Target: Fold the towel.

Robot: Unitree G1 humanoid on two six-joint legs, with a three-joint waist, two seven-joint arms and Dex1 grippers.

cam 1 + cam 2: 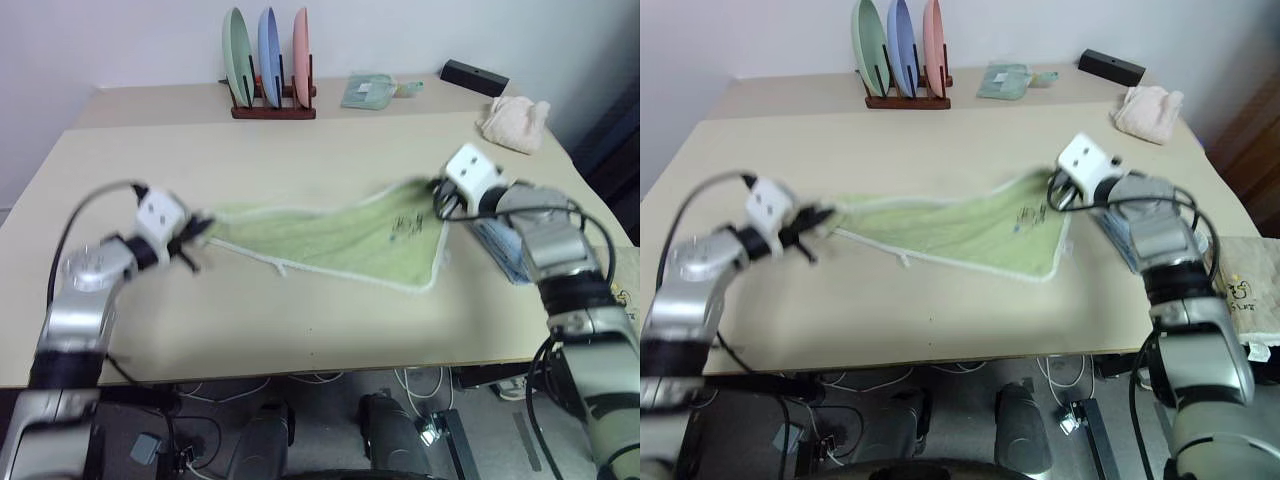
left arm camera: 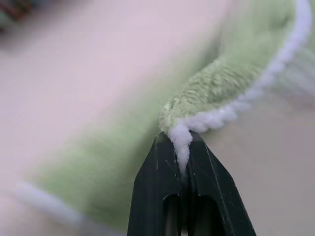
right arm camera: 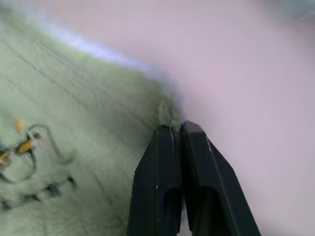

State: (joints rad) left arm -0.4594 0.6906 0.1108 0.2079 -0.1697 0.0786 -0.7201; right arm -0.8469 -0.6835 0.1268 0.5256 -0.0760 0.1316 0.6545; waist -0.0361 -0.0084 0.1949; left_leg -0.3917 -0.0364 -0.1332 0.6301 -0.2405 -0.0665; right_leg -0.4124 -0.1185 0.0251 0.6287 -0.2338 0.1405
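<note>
The left claw [image 2: 181, 147] is pinched tight on a corner of the towel [image 1: 340, 238], with the whitish trim squeezed up between its two black fingers. The right claw [image 3: 178, 129] is closed as well, nipping the green pile at the opposite corner. Between the two, the towel is stretched across the middle of the worktop [image 1: 300, 330]. The held corners are raised, and the near edge trails down onto the surface.

The towel looks light and completely limp. It is soft terry that sags wherever it is unsupported and will drape rather than keep a crease. The looped pile should give the fingers good bite, so slipping seems unlikely, and nothing about it is fragile. The corners at the trimmed hem are the sensible holds, since the stitched edge is thicker and firmer than the open cloth.

A small dark embroidered mark [image 1: 405, 228] sits near the right-hand corner. In the right wrist view it appears as thin dark outlines with orange flecks. No letters or brand name can be made out.
</note>
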